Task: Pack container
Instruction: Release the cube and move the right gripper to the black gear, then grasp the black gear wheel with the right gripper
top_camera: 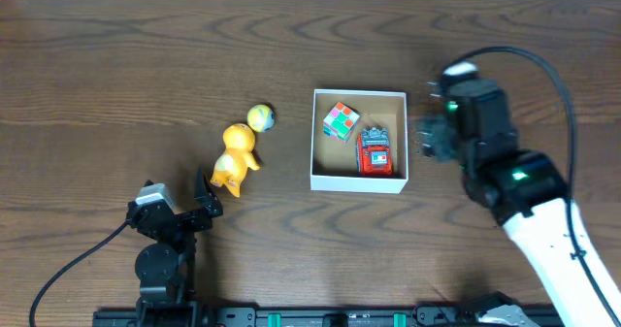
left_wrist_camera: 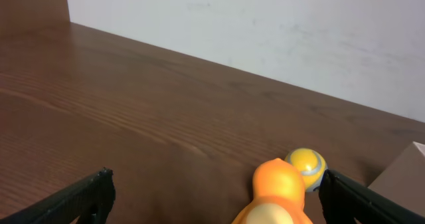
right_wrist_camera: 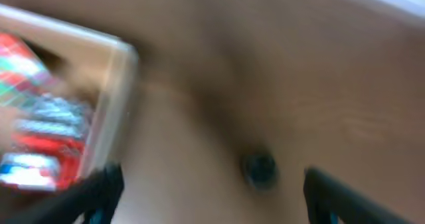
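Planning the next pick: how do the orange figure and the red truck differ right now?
The orange figure lies on the table left of the box; the red truck sits inside it. The figure is plain orange-yellow; the truck is red with grey parts. Both are toys, neither held.

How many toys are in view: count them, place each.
4. Puzzle cube and red truck inside the container; orange figure and yellow ball on the table left of it. None looks hidden.

A lab-like robot bench: wood-grain table, plain white wall behind it, black mounting rail along its near edge.
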